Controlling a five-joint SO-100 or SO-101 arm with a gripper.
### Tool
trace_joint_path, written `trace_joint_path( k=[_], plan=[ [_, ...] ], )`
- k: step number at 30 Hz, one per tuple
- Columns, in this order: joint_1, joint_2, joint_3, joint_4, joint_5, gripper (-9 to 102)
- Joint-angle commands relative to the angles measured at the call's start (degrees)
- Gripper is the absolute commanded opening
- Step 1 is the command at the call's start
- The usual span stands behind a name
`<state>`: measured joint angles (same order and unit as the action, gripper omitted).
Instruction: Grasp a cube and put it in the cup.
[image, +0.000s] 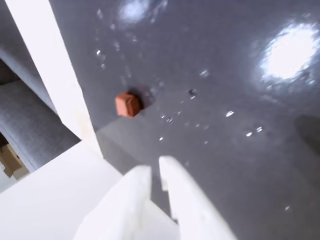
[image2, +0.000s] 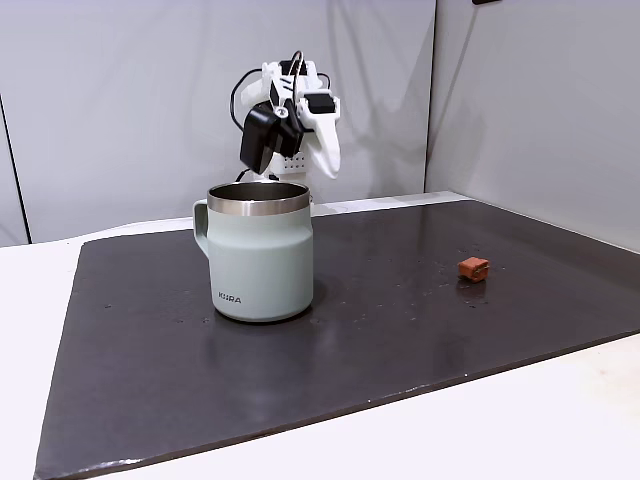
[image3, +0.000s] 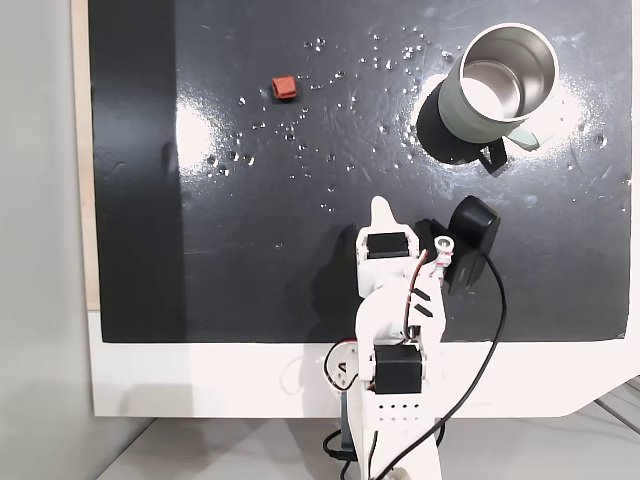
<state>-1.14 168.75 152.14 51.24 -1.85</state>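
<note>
In the wrist view the jaws (image: 155, 167) fill the bottom edge, nearly together with only a narrow gap between the white fingers, gripping nothing. Beyond them the cube (image: 128, 104) sits alone on the dark glossy surface (image: 240, 165), well apart from the fingertips. In a fixed view from above, the arm (image3: 395, 300) rises over the near edge, the cube (image3: 285, 87) lies far left and the cup (image3: 498, 88) stands upright far right, its handle turned toward the arm.
</note>
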Motion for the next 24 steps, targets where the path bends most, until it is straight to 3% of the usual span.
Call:
trace_joint_path(
  k=[1, 11, 24],
  plan=[
    [-1.23, -8.26, -11.87, -0.18, 0.35, 0],
    [-3.60, -37.88, -40.43, 4.39, 3.43, 0],
    [-9.67, -70.58, -79.37, 22.76, 14.50, 0]
  ],
)
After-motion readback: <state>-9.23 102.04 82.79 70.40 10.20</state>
